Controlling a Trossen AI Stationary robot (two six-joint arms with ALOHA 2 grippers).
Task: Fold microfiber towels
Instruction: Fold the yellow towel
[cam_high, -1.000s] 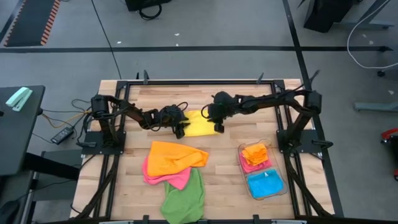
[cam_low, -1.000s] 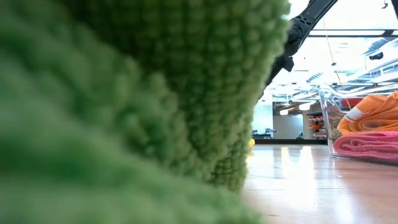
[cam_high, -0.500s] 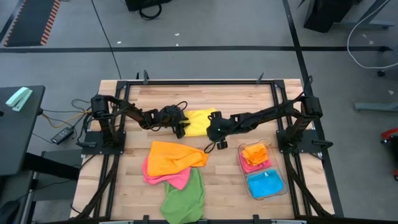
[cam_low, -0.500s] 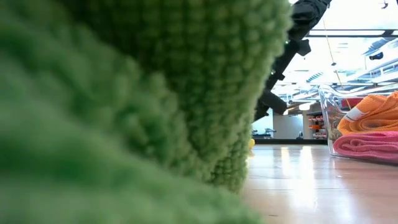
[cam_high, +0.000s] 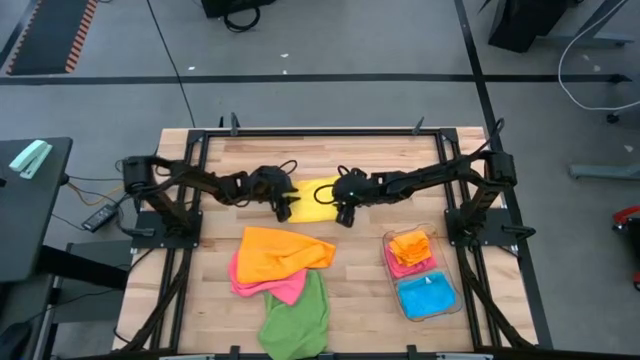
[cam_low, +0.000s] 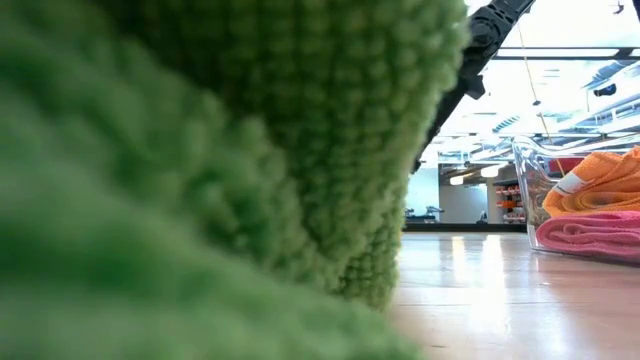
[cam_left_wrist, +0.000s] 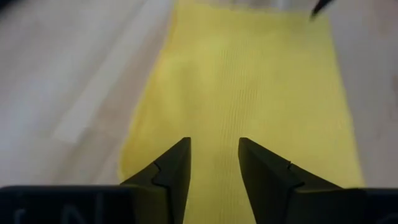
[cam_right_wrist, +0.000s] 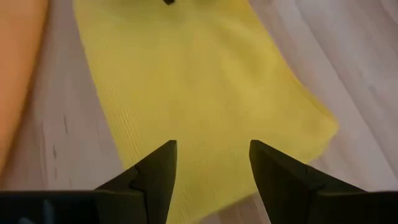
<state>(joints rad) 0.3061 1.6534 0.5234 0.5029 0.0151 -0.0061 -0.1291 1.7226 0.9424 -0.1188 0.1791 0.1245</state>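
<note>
A plain yellow towel (cam_high: 317, 198) lies on the pale wood table (cam_high: 220, 300), whose planks show light grain. Nearer the front edge, an orange towel (cam_high: 280, 253) covers a pink towel (cam_high: 260, 285), with a green towel (cam_high: 298, 318) beside them (its looped green pile fills most of the low view). The clear bin (cam_high: 450, 300) holds orange, pink and bright blue cloth. Both arms are black, and the floor around the table is grey with dark lines. In the wrist views the yellow weave shows fine ribs.
</note>
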